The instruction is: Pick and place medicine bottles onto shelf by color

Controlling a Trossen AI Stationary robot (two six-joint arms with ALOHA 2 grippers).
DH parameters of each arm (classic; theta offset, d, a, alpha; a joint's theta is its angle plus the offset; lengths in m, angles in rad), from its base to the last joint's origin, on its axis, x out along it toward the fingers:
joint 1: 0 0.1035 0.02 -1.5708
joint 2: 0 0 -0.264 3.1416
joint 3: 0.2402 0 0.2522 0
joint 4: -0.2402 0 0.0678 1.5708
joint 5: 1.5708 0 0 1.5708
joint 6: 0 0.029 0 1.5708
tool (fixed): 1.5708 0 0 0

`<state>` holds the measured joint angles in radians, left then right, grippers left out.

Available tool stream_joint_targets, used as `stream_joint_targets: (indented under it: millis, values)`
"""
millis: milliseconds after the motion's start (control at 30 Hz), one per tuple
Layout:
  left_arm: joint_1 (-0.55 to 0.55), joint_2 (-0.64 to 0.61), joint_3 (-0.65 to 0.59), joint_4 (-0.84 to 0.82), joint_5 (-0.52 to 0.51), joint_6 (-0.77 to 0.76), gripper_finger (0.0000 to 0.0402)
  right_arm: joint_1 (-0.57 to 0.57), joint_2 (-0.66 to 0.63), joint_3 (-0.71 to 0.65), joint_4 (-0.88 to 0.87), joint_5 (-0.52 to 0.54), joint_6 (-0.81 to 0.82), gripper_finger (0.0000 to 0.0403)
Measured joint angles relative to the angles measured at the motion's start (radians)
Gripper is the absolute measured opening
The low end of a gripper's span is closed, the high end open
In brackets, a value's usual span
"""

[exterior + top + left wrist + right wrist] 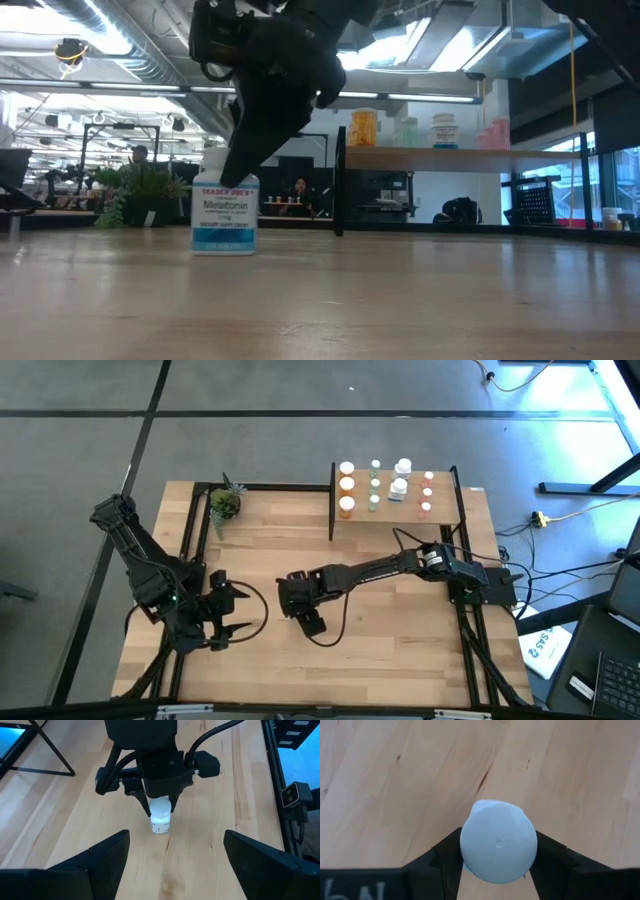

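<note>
A white medicine bottle [224,215] with a white cap and a blue-printed label stands upright on the wooden table [380,630], near its middle. My right gripper [498,852] reaches over from the right and is shut on the bottle's cap. The bottle also shows in the left wrist view [160,820]. In the high view my right gripper [305,615] hides it. My left gripper [232,616] is open and empty, to the left of the bottle and facing it. The shelf [445,495] at the far right carries orange, green, white and pinkish bottles in rows. My right gripper pinches the round white cap [498,845] at the bottle's top between its two fingers, one on each side. The fingers come from above, pointing down. The bottle is upright, and its base [224,248] appears to rest on the table.
A small green potted plant [225,503] stands at the far left of the table. The black shelf frame [332,500] rises at the far right. Black cables lie beside both arms. Bare wood lies between the bottle and the shelf.
</note>
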<state>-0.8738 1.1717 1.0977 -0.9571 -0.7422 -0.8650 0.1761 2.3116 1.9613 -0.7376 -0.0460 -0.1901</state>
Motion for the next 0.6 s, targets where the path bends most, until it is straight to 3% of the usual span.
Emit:
stream_joint_targets:
  millis: [300,600]
  values:
    - [0.0,0.0,0.0,0.0,0.0,0.0,0.0318,0.0,0.0,0.101,-0.172,-0.001,-0.054,0.0186]
    - [0.012,0.0,0.0,0.0,0.0,0.003,0.0318,-0.001,0.0,0.27,-0.428,-0.083,-0.101,0.0185]
